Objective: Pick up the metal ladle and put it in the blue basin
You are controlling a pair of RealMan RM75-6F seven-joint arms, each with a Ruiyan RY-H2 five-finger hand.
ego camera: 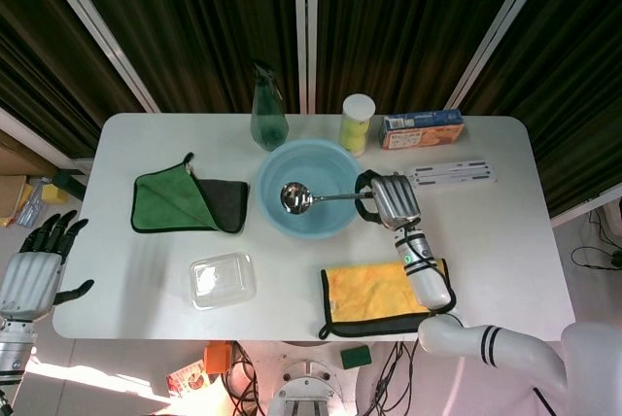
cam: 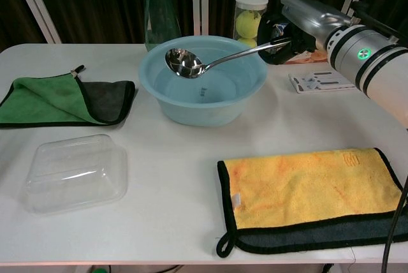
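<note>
My right hand [ego camera: 386, 200] [cam: 294, 25] grips the handle end of the metal ladle [ego camera: 309, 197] [cam: 210, 62] and holds it level in the air. The ladle's bowl hangs over the left half of the blue basin [ego camera: 326, 225] [cam: 197, 104], above the rim and not touching the bottom. The basin stands at the table's middle back and holds nothing else. My left hand [ego camera: 37, 267] hangs off the table's left edge in the head view, fingers apart, holding nothing.
A green and grey cloth [ego camera: 188, 203] lies left of the basin, a clear plastic box [ego camera: 223, 280] in front of it. A yellow cloth [ego camera: 386, 293] lies at front right. Behind the basin stand a spray bottle [ego camera: 268, 116], a ball tube [ego camera: 356, 123] and an orange box [ego camera: 421, 129]; a white strip [ego camera: 453, 173] lies right.
</note>
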